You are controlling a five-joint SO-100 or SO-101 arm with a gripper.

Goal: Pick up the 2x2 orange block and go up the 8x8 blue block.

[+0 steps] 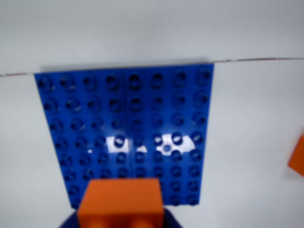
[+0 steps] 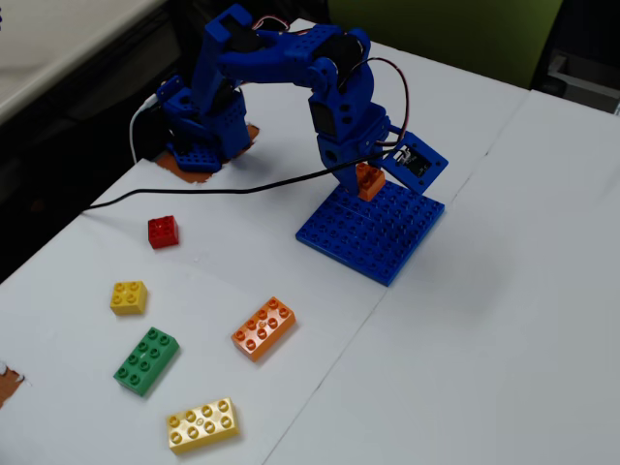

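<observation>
Starting at the front of the table in the fixed view: a long yellow brick (image 2: 201, 424) sits closest, then a green brick (image 2: 146, 360), the longer orange brick (image 2: 264, 327) and a small yellow square (image 2: 128, 296). A bit further back there's a small red square (image 2: 163, 232) on its own. None of those matter for this job (the long orange one is the easy one to mix up, though).

Behind them is the 8x8 blue block (image 2: 371, 231), lying flat on the white table (image 2: 504, 320). The gripper (image 2: 368, 182) hangs over its far edge, clamped on the 2x2 orange block (image 2: 369, 181), which looks to be just above the studs rather than seated on them, though I can't tell for certain from this angle. The wrist view backs that up: the orange block (image 1: 121, 202) fills the bottom centre with the blue plate (image 1: 128, 133) spread out beyond it, so the brick is already over the plate's near rows.

So the pick looks done and we're in the placing bit. My guess for the next move: come straight down, line the brick up with the stud grid so it doesn't land skewed, press lightly, then let go. Furthest back is the arm's base (image 2: 199, 136).
</observation>
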